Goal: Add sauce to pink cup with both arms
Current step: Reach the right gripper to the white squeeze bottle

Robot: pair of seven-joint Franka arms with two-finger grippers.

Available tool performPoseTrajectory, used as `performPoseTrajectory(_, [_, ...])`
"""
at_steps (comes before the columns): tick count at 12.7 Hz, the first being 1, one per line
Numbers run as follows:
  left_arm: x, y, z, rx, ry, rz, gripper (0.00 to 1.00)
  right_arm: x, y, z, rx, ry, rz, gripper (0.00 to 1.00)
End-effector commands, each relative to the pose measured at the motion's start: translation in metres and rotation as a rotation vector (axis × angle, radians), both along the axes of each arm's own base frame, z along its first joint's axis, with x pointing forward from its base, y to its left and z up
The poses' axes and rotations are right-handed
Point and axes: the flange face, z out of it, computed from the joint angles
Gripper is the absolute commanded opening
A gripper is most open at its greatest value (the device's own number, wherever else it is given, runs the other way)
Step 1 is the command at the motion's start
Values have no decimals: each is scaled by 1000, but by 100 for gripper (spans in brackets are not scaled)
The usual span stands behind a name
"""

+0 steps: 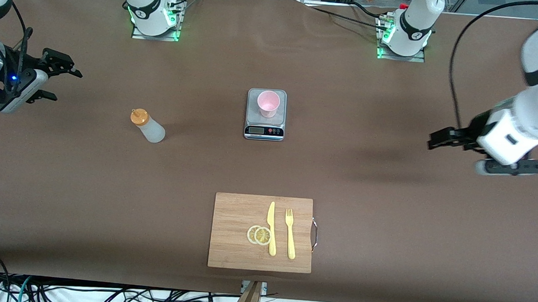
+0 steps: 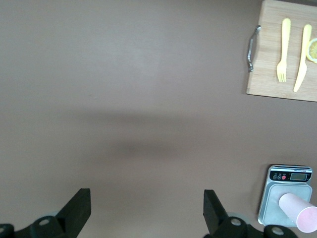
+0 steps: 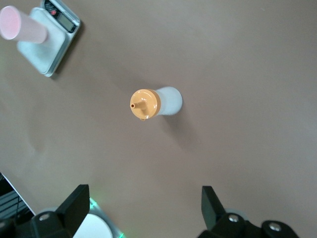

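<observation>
The sauce bottle (image 1: 148, 126), whitish with an orange cap, stands upright on the brown table toward the right arm's end; the right wrist view shows this bottle (image 3: 148, 103) from above. The pink cup (image 1: 268, 103) stands on a small steel scale (image 1: 264, 131) at mid table. My right gripper (image 1: 65, 84) hangs open and empty over the table's right-arm end, apart from the bottle. My left gripper (image 1: 432, 140) hangs open and empty over the left arm's end, well away from the cup (image 2: 299, 215). Both wrist views show wide-apart fingers, left gripper (image 2: 146, 193) and right gripper (image 3: 143, 188).
A wooden cutting board (image 1: 231, 232) lies nearer the front camera than the scale. It carries a yellow knife (image 1: 271, 228), a yellow fork (image 1: 290, 234) and two lemon slices (image 1: 259, 235). The two arm bases (image 1: 154, 18) stand along the table's edge farthest from the camera.
</observation>
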Motion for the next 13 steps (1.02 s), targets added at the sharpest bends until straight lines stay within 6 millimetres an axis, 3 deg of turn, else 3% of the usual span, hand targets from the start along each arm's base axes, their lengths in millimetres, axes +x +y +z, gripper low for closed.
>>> performPoseTrajectory(1, [-14, 24, 22, 39, 11, -53, 100, -9, -28, -42, 146, -47, 97, 100])
performPoseTrajectory(3, [-23, 34, 30, 60, 21, -82, 100, -8, -50, -86, 289, -67, 185, 100])
performPoseTrajectory(6, [-24, 31, 26, 81, 30, -122, 100, -7, -77, -151, 498, -184, 331, 100])
performPoseTrajectory(13, [-22, 23, 23, 81, 57, -135, 100, -11, -61, -250, 962, -403, 577, 100])
